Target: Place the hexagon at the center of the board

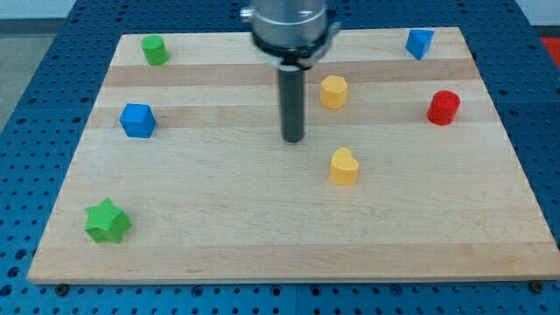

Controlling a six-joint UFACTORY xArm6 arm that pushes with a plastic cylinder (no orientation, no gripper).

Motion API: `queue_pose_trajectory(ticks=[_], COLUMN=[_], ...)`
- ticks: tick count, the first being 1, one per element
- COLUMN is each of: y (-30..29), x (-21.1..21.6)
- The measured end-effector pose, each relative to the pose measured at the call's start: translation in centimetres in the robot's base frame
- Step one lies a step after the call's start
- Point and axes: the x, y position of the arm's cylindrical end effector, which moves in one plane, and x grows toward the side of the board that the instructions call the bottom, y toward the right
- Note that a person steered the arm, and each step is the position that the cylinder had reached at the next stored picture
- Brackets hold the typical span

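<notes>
- camera view: my tip is sitting near the middle of the board, with the yellow hexagon just off at its 1 o'clock, not touching
- guessing it's lining up to get behind the hexagon and shove it down-left to center
- a yellow heart is waiting at 4 o'clock
- no jaws here, just a rod
- not seeing any labels or writing

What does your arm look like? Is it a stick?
Pretty much! My arm ends in a straight, dark grey round rod, smooth and plain, and my tip is its flat lower end. Above it sits a wider, shiny silver-grey round collar with a dark ring beneath. I see no cables, markings or hand in this view.
</notes>
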Motion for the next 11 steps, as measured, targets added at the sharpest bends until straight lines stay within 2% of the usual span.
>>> queue_pose_trajectory(ticks=[2,3,5,8,11], y=[7.5,9.1,8.2,4.6,3.0], x=[-2.9,-5.4,-9.8,-9.5,-5.5])
